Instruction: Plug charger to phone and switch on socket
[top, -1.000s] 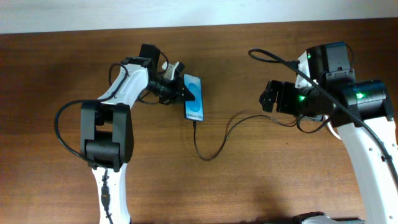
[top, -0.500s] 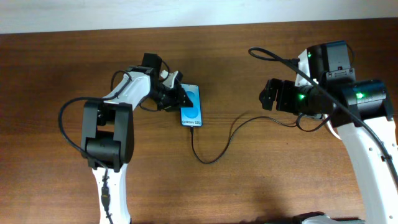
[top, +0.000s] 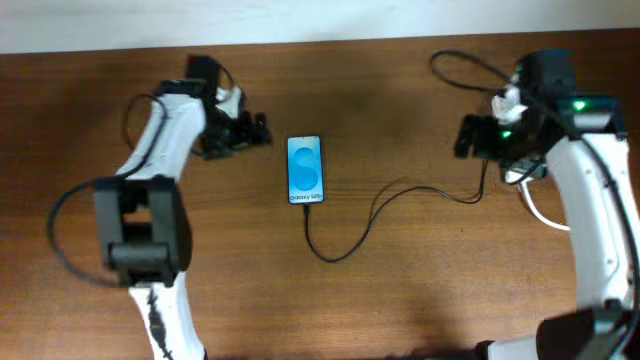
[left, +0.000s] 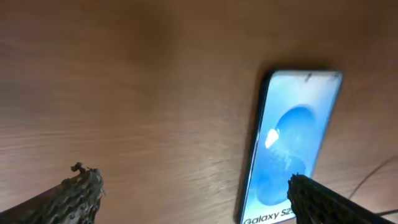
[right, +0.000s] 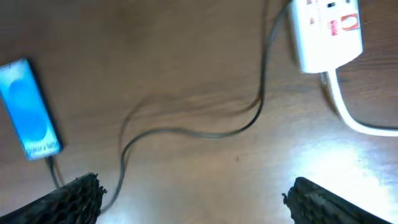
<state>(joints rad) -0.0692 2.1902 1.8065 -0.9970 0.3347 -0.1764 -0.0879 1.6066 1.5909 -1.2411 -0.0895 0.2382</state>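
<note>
Left end effector spread wide, right end effector likewise. Charger reaches phone at its text end; we cannot tell seating. Socket cut off by frame top, switches blurred.

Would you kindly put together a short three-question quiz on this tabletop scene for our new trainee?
1. True or false: the left tool is gripping the phone.
2. Which end of the phone does the charger meet? A: the end bearing the black text. B: the opposite end. C: neither end.
3. Fill in the word: in the right wrist view, the socket lies in the upper ___ corner.

Key: 1 false, it is open and apart from the phone; 2 A; 3 right.
</note>
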